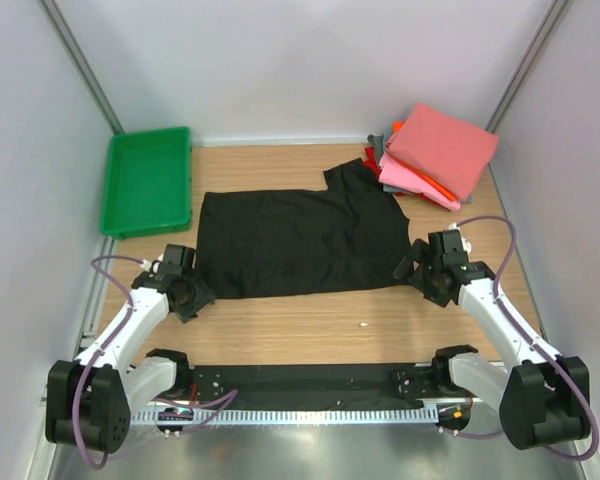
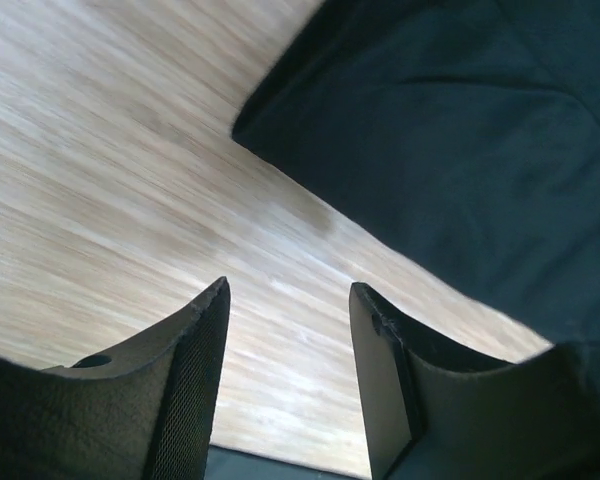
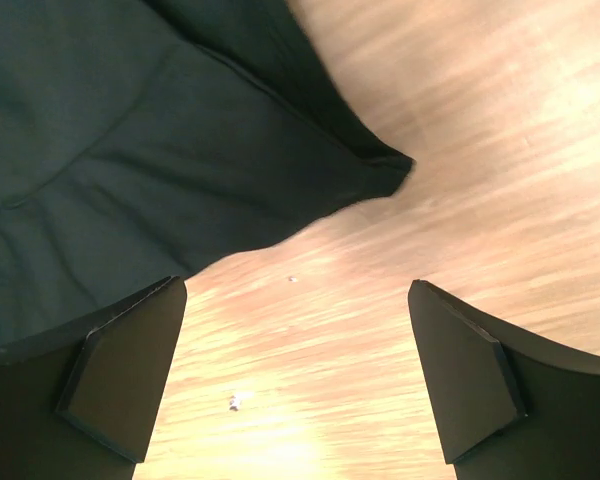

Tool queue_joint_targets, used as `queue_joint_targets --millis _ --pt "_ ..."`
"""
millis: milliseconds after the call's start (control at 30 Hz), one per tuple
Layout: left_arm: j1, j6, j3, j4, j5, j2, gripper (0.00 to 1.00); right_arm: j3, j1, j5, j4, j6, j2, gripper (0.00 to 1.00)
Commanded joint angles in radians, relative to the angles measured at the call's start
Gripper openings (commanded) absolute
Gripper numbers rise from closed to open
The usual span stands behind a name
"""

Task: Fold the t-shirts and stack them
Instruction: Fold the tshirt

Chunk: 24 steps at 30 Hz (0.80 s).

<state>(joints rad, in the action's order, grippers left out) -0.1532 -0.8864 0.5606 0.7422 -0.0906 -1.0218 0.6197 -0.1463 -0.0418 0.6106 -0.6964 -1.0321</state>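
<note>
A plain black t-shirt [image 1: 300,240] lies folded in half lengthwise in the middle of the wooden table. A stack of folded t-shirts [image 1: 438,152] in salmon-pink, pink, red, orange and grey sits at the back right. My left gripper [image 1: 192,298] is open and empty, low over bare wood just off the shirt's near left corner [image 2: 270,125]. My right gripper [image 1: 426,278] is open and empty, just off the shirt's near right corner [image 3: 385,170]. In both wrist views the fingers [image 2: 195,380] [image 3: 470,385] frame bare wood, with black cloth beyond them.
A green plastic tray [image 1: 148,180] stands at the back left. Grey walls enclose the table on three sides. A small white speck [image 1: 363,324] lies on the wood near the front. A black rail [image 1: 300,385] runs along the near edge.
</note>
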Motion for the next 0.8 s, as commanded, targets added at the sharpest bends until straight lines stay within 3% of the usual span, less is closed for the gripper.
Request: queue_joint_targets --millis 0,200,533,667,700,767 --pt "-0.003 -0.074 -0.034 -0.125 -0.087 0.025 0.53 -0.052 0.030 0.025 -0.072 -0.061 0.037 1.00" --pt "-0.003 -0.072 -0.079 -0.219 -0.129 -0.004 0.57 -0.084 0.047 0.016 -0.182 -0.080 -0.063 0.98" --pt "-0.003 -0.083 -0.088 -0.277 -0.208 -0.050 0.56 -0.129 0.063 -0.006 -0.346 -0.078 -0.212 0.87" --pt "-0.005 -0.114 -0.084 -0.277 -0.247 -0.060 0.52 -0.127 0.063 0.020 -0.377 -0.068 -0.238 0.69" --pt "-0.003 -0.115 -0.079 -0.277 -0.250 -0.067 0.49 -0.126 0.063 0.023 -0.382 -0.066 -0.243 0.58" --pt "-0.003 -0.120 -0.067 -0.277 -0.256 -0.087 0.44 -0.126 0.063 0.028 -0.388 -0.058 -0.247 0.45"
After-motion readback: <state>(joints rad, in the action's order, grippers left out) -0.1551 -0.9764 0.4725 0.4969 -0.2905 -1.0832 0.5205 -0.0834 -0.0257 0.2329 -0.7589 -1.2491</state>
